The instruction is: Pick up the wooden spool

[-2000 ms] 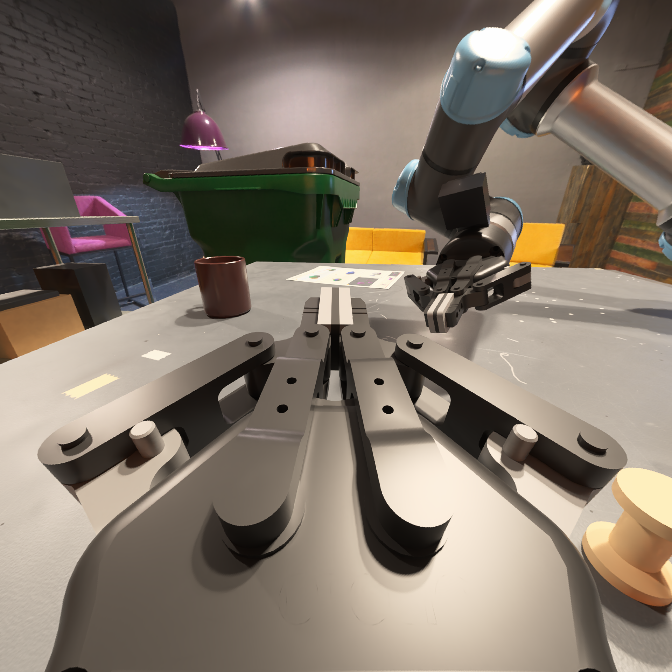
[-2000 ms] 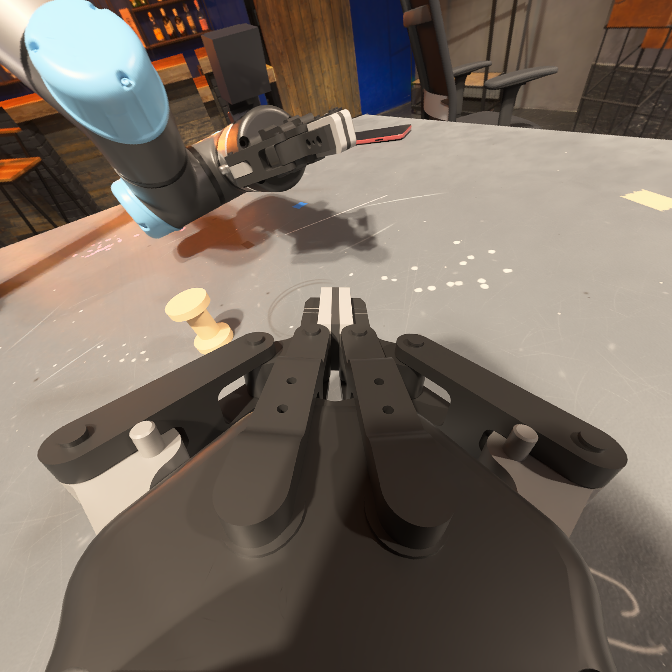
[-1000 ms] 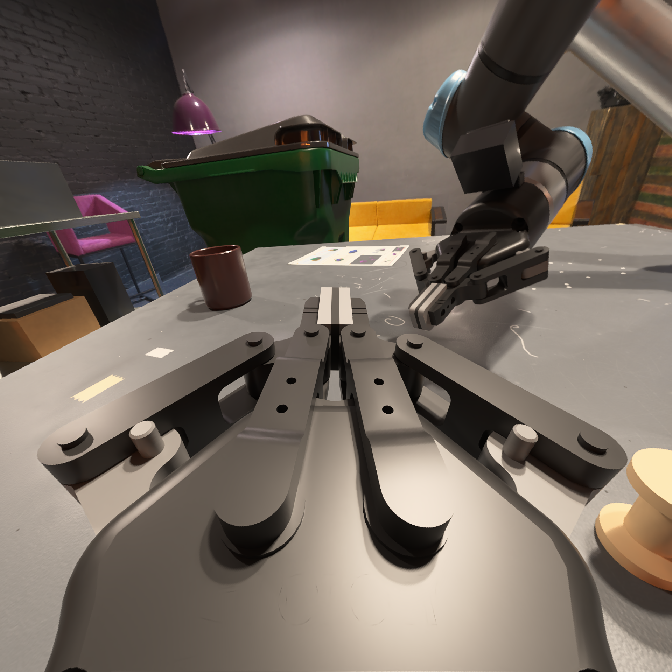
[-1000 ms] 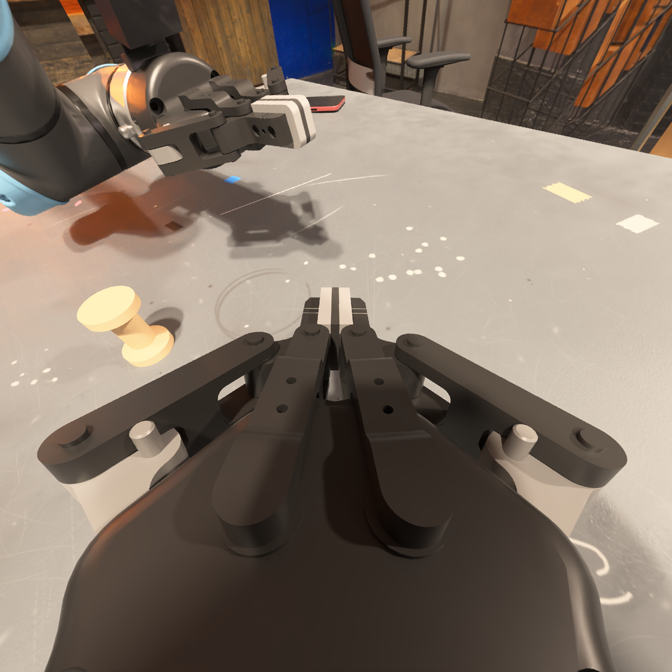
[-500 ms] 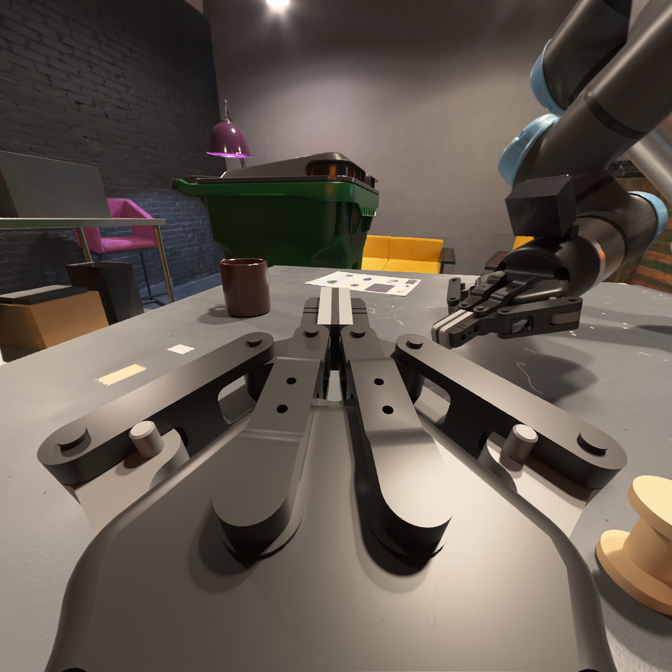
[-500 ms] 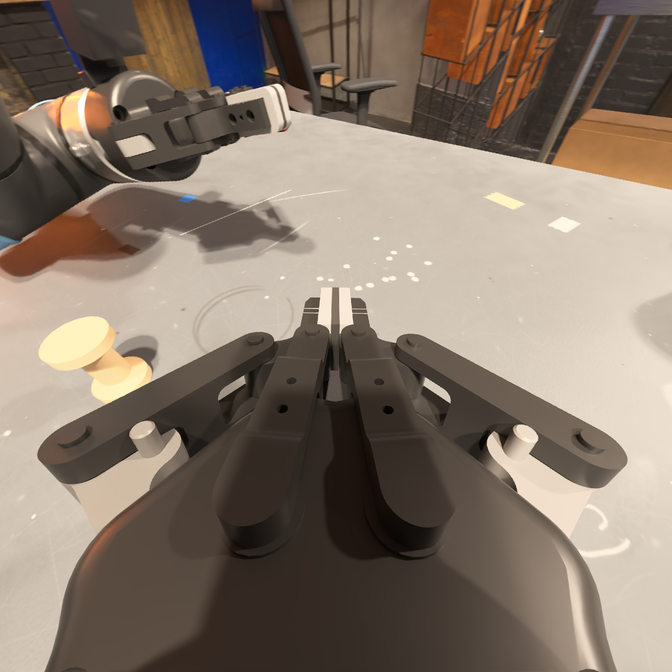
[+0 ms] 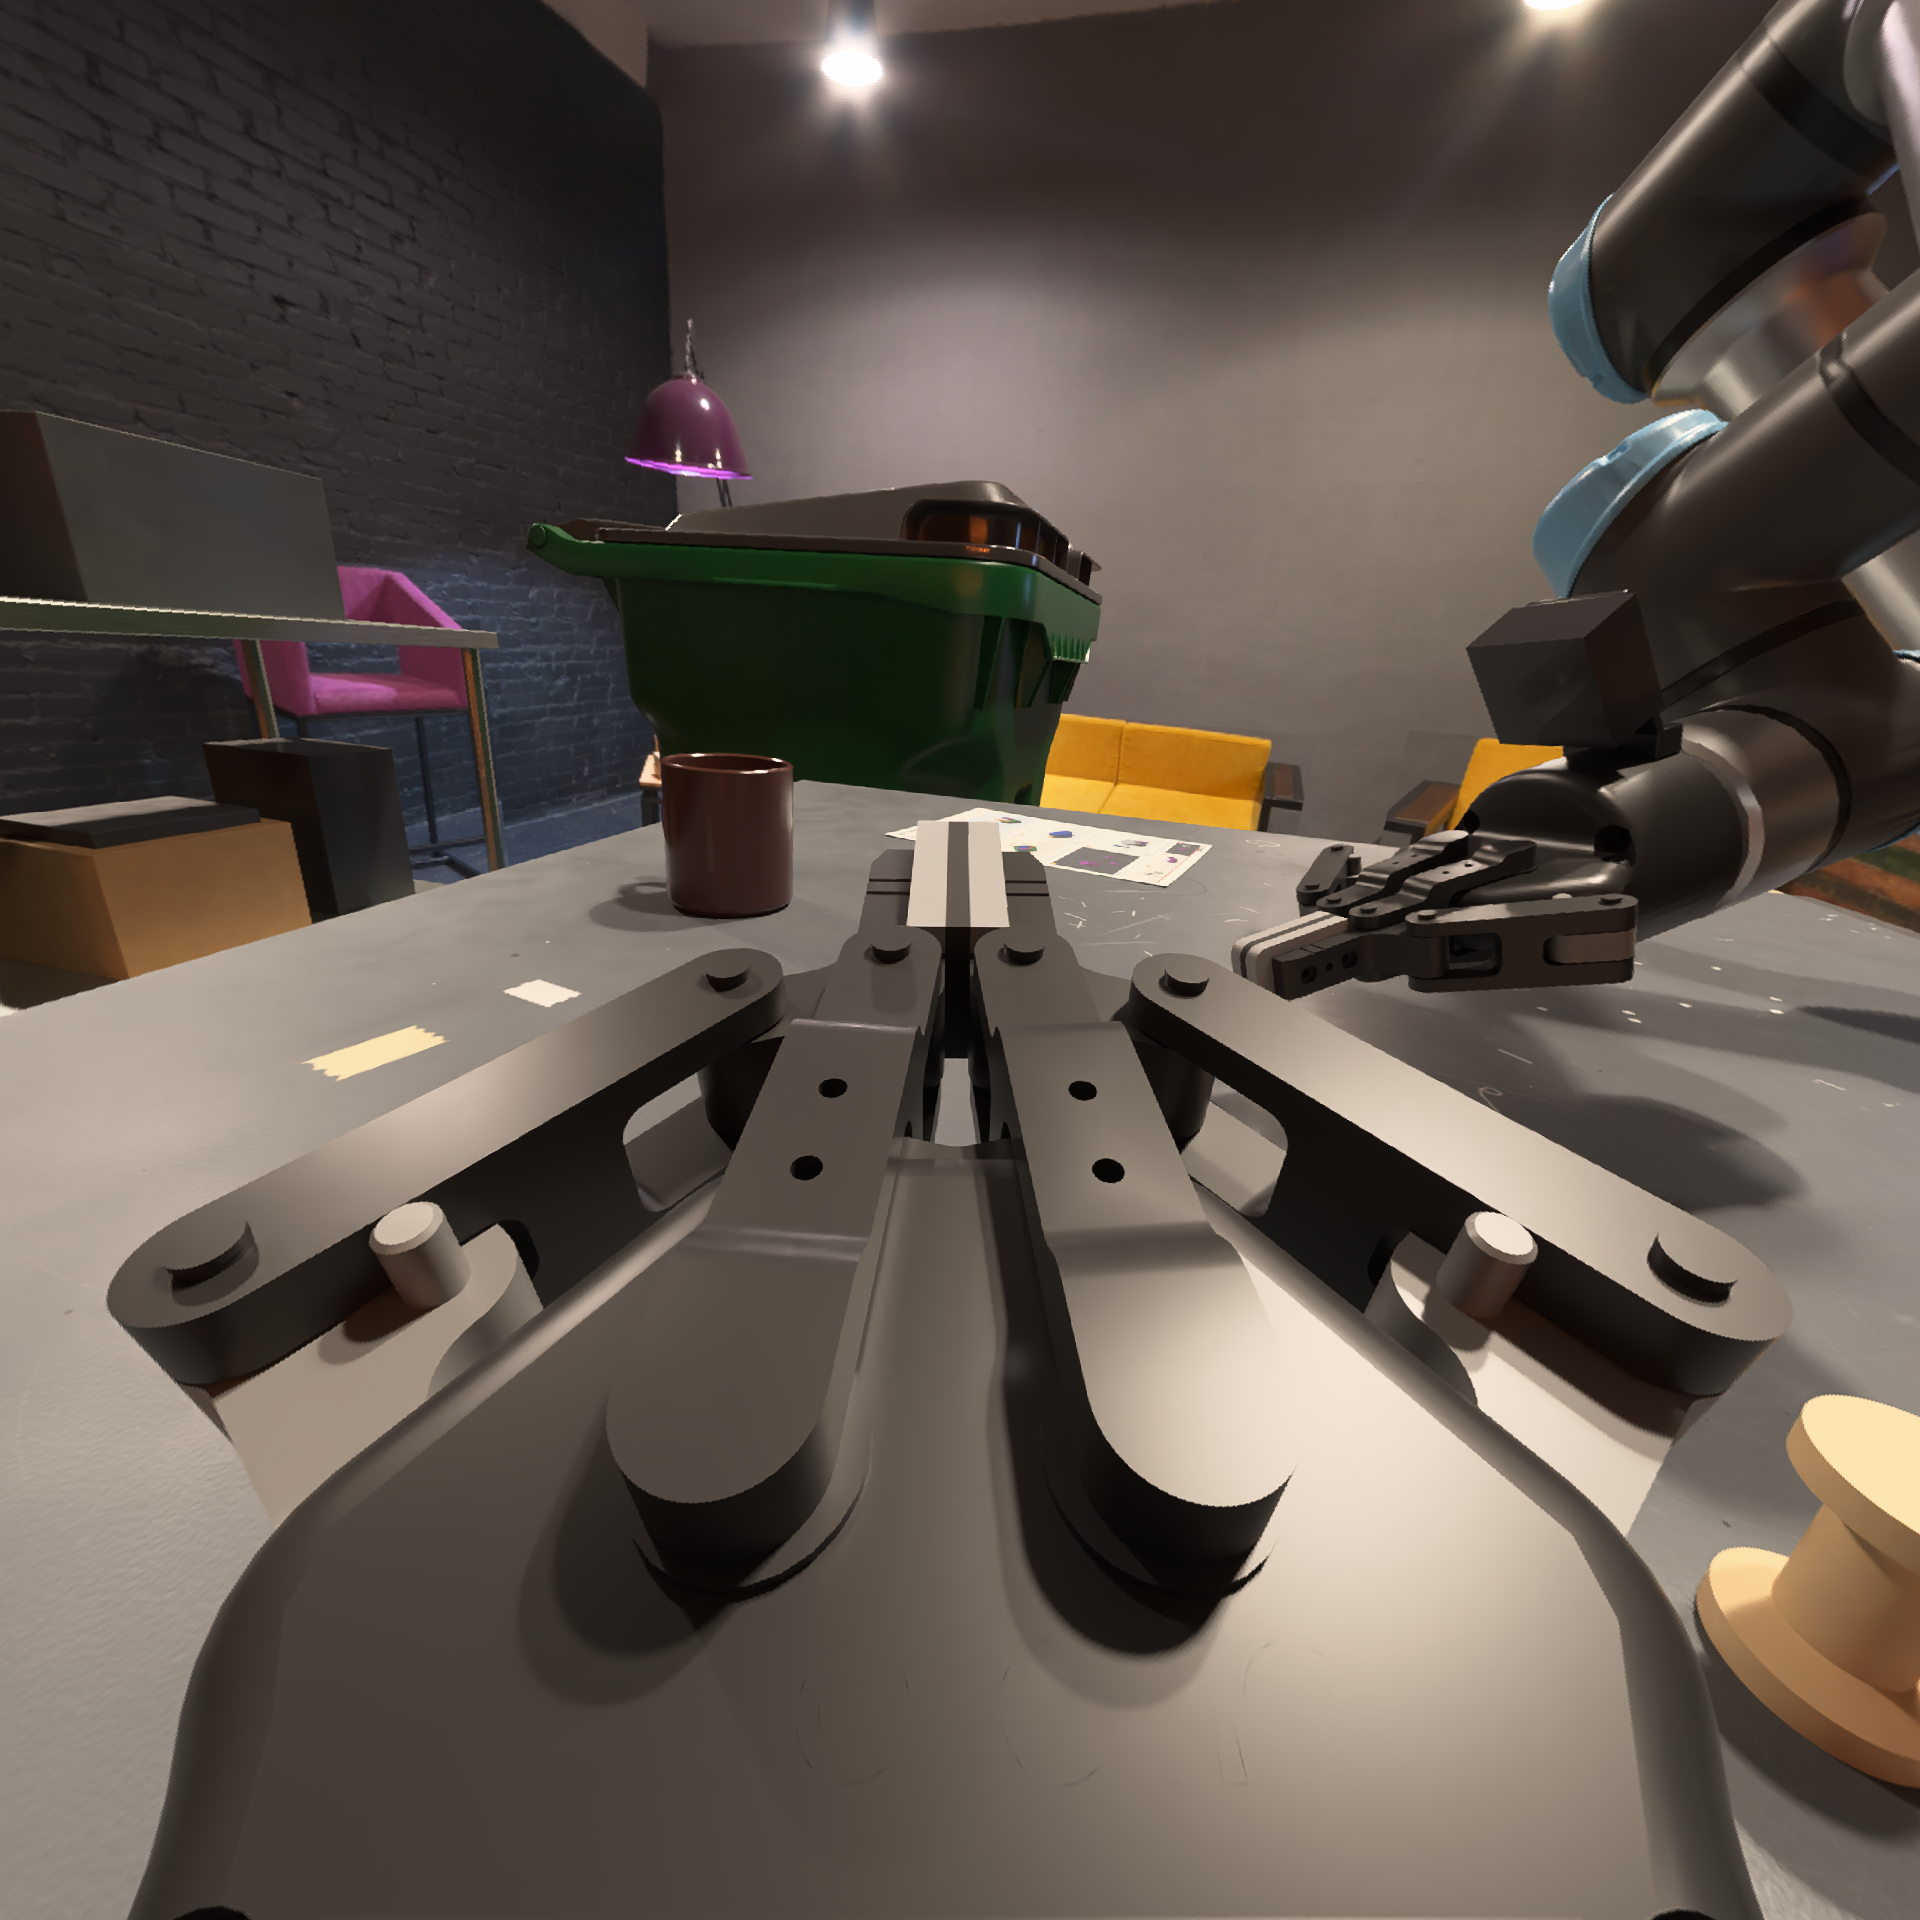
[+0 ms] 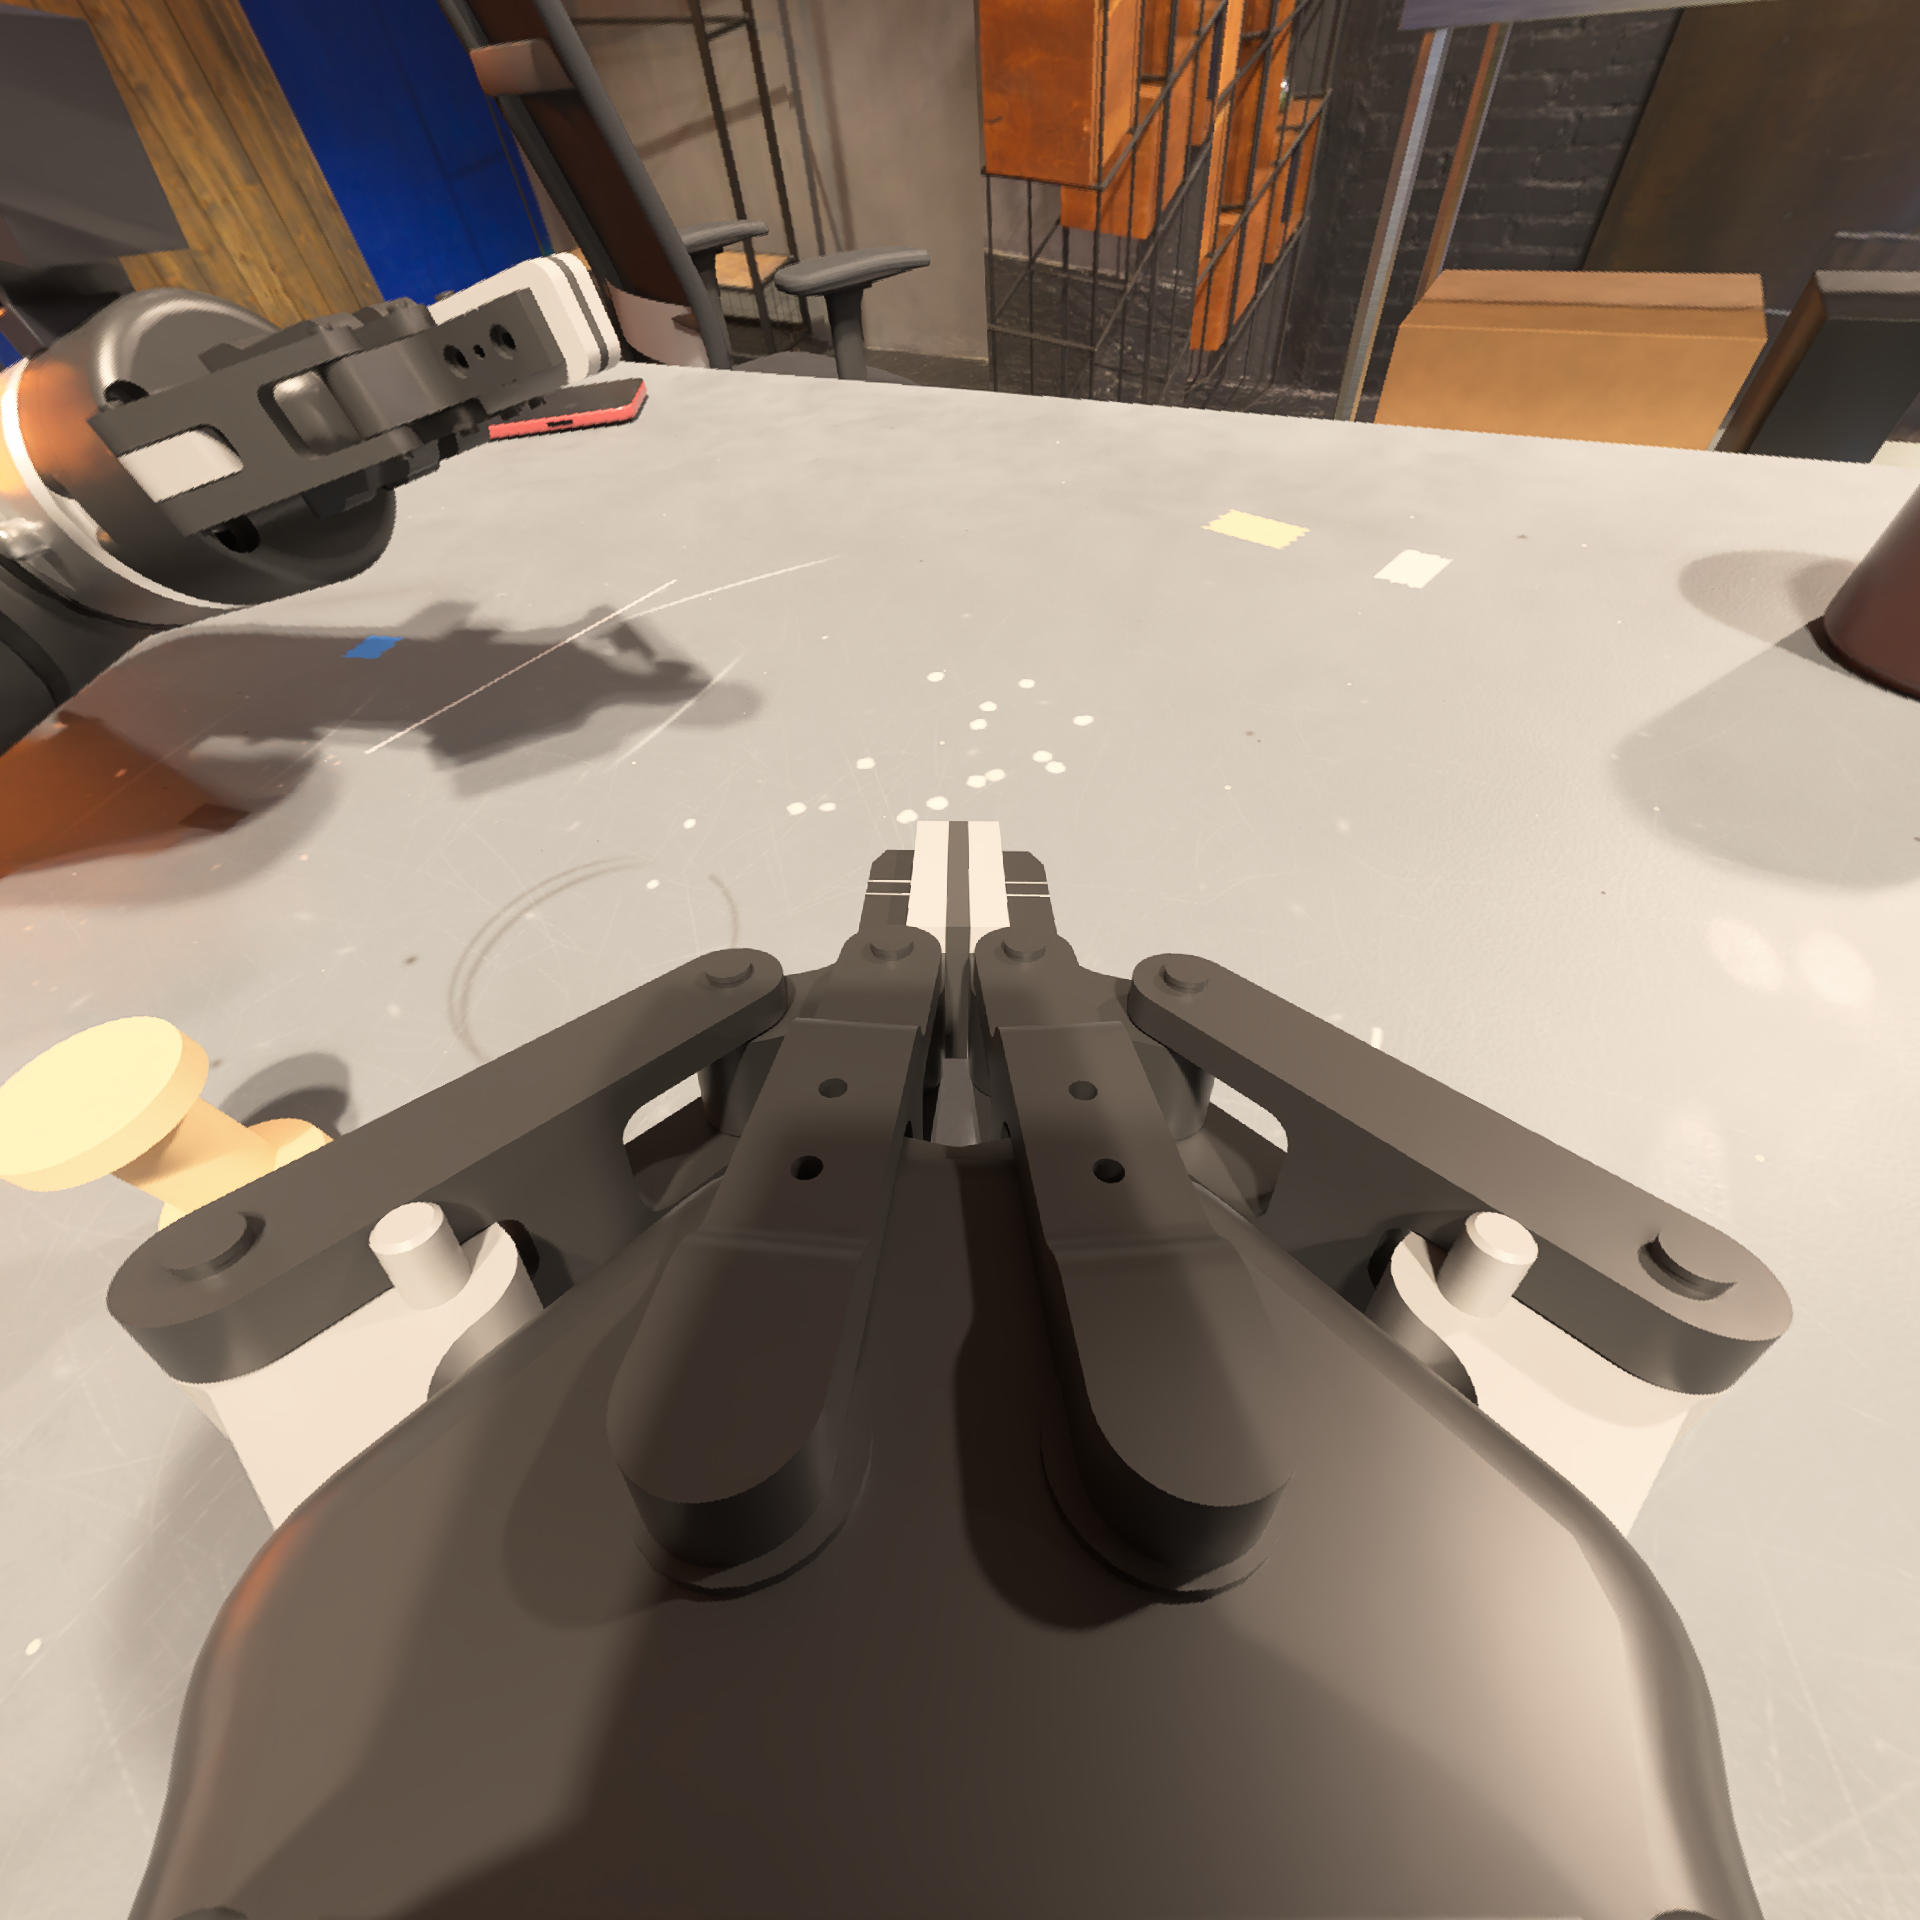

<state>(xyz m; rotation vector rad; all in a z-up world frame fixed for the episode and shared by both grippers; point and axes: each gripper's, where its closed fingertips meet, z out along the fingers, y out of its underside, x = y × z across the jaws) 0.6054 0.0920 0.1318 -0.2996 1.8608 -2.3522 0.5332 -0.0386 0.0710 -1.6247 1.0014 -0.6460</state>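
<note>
The pale wooden spool [image 7: 1834, 1590] stands on its end on the grey table at the lower right edge of the left wrist view. It also shows at the left edge of the right wrist view [image 8: 114, 1122], partly behind my right gripper's linkage. My left gripper [image 7: 957, 873] is shut and empty, and hovers over the table with the spool behind and to the right of its fingertips. My right gripper [image 8: 957, 873] is shut and empty, and the spool lies to its left and behind its fingertips. Each gripper shows in the other's view, right [image 7: 1273, 961] and left [image 8: 566, 312].
A dark brown cup [image 7: 727, 834] stands on the table [image 7: 260, 1143] ahead of my left gripper, and shows at the right edge of the right wrist view [image 8: 1881, 613]. A printed sheet [image 7: 1101, 850] lies beyond. A red phone [image 8: 566, 408] lies at the far edge. Tape patches [image 8: 1252, 528] dot the table.
Both wrist views have swung. My right arm has lowered and turned level over the table. The spool now shows nearer the left edge of the right wrist view. Both grippers stay shut.
</note>
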